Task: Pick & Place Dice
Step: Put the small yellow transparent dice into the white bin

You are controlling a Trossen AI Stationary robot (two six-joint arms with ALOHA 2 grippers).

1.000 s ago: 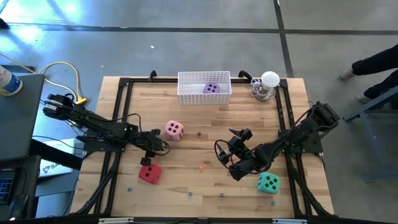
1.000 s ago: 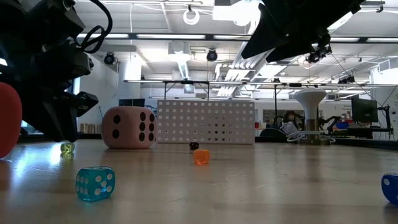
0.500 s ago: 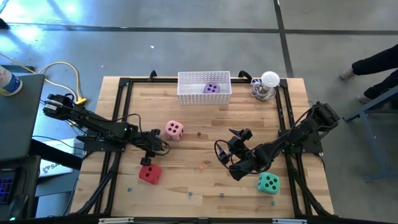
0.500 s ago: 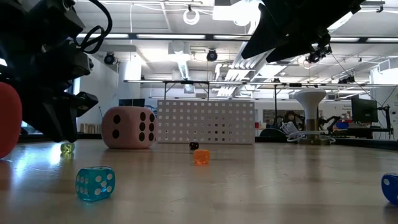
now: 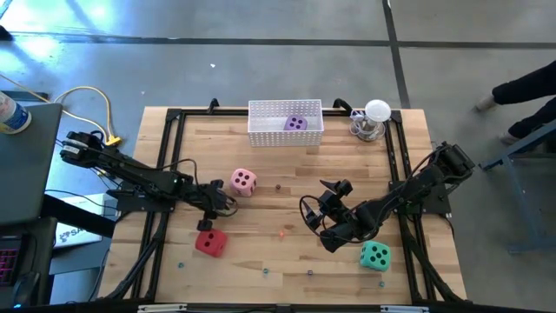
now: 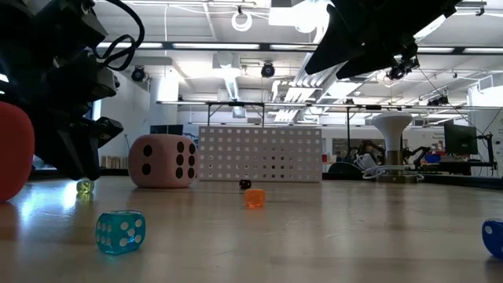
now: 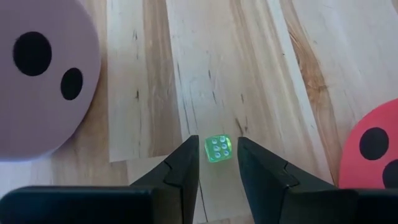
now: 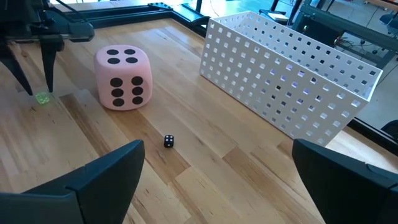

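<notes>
L gripper (image 7: 213,163) low over the table between pink die (image 5: 243,182) and red die (image 5: 208,243), fingers narrowly apart w/ a tiny green die (image 7: 218,149) in the gap, not clamped. Bare wood mid-table, only small dice. Purple die (image 5: 295,123) in the white basket (image 5: 261,132) at far edge. R gripper (image 5: 320,228) fully open, nothing held, teal die (image 5: 375,256) just beside it nr front-right edge.
</notes>
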